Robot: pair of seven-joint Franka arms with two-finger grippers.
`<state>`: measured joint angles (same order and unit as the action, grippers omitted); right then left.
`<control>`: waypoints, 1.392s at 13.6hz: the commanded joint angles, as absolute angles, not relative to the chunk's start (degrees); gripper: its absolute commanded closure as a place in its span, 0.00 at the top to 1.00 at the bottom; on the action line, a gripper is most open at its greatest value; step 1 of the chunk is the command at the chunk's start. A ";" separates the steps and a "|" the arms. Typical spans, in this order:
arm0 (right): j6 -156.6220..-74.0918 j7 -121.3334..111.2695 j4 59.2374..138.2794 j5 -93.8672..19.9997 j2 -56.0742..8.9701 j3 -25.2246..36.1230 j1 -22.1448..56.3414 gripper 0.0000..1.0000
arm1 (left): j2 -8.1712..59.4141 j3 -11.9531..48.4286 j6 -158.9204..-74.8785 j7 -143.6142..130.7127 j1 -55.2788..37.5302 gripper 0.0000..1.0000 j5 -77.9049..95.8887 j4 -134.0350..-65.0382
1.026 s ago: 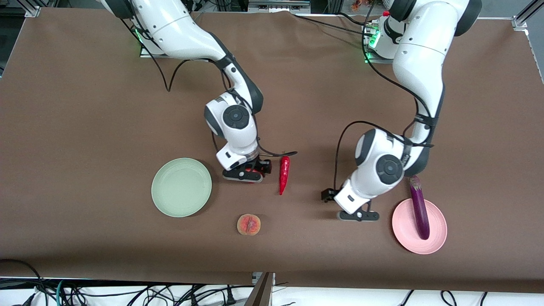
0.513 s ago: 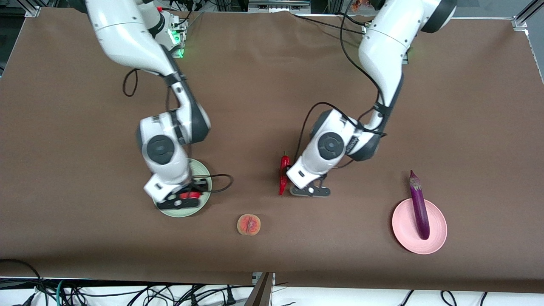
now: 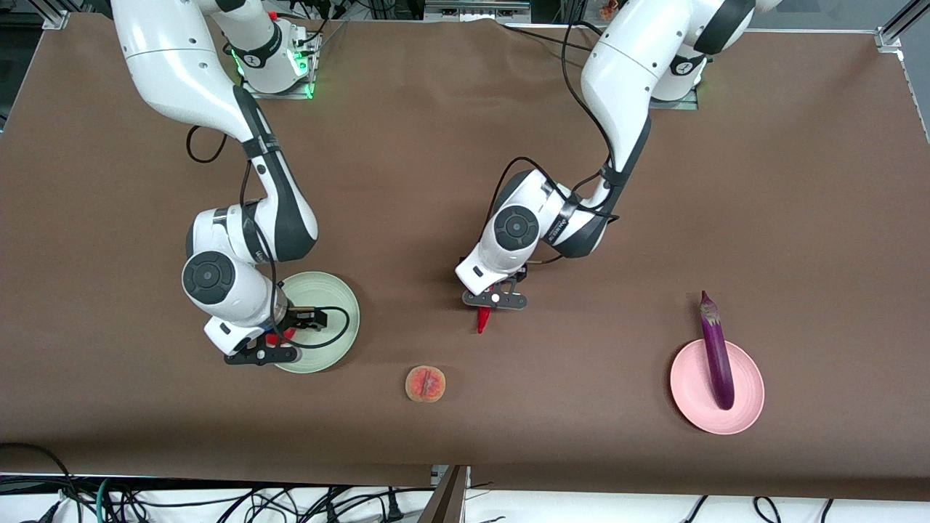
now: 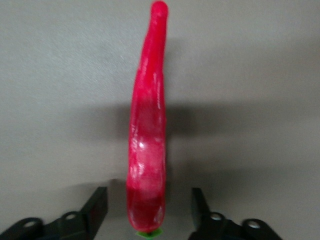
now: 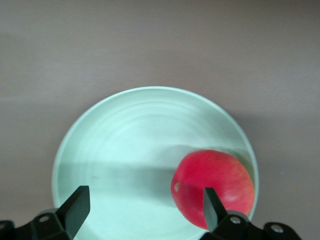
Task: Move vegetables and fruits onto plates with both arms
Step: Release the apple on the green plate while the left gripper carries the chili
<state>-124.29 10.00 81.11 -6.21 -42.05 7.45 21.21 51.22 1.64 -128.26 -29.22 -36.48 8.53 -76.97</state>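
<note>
My right gripper [image 3: 263, 350] [image 5: 145, 210] is open over the mint green plate [image 3: 330, 299] [image 5: 125, 130]. The round red fruit [image 3: 280, 335] [image 5: 212, 189] rests on the plate near its rim, beside one finger. My left gripper [image 3: 495, 299] [image 4: 148, 210] is open low over the red chili pepper [image 3: 481, 320] [image 4: 147, 145], with its fingers on either side of the stem end and a gap on each side. The peach [image 3: 425, 383] lies on the table between the plates, nearer the front camera. The purple eggplant [image 3: 716, 352] lies across the pink plate [image 3: 689, 392].
The table is covered by a brown cloth [image 3: 465, 131]. The eggplant's cap end sticks out past the pink plate's rim toward the robots' bases. A black cable [image 3: 330, 327] from the right wrist loops over the green plate.
My right arm carried the red fruit from beside the chili to the green plate and opened there. My left arm moved from beside the pink plate to over the chili.
</note>
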 commanded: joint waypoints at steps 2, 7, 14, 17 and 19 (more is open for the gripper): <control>-122.08 15.19 78.50 -10.90 -40.42 6.86 22.32 1.00 | 52.38 0.44 -130.51 -29.71 -37.88 0.08 7.92 -77.08; -131.89 32.14 68.13 -10.90 -49.38 3.35 24.79 1.00 | 48.71 -5.34 -128.68 -28.92 -36.48 0.00 6.86 -76.29; -152.38 39.55 57.94 -10.90 -62.38 -1.67 25.48 1.00 | 45.88 -13.89 -123.05 -14.48 -22.98 0.00 6.59 -76.29; -153.63 40.43 54.41 -10.81 -65.74 -1.67 27.15 1.00 | 46.32 -13.62 -123.05 -3.10 -14.61 0.00 7.47 -76.03; -156.60 40.34 54.40 -10.72 -67.31 -1.58 28.03 1.00 | 48.06 -13.62 -123.66 -2.64 -13.01 0.00 7.73 -76.03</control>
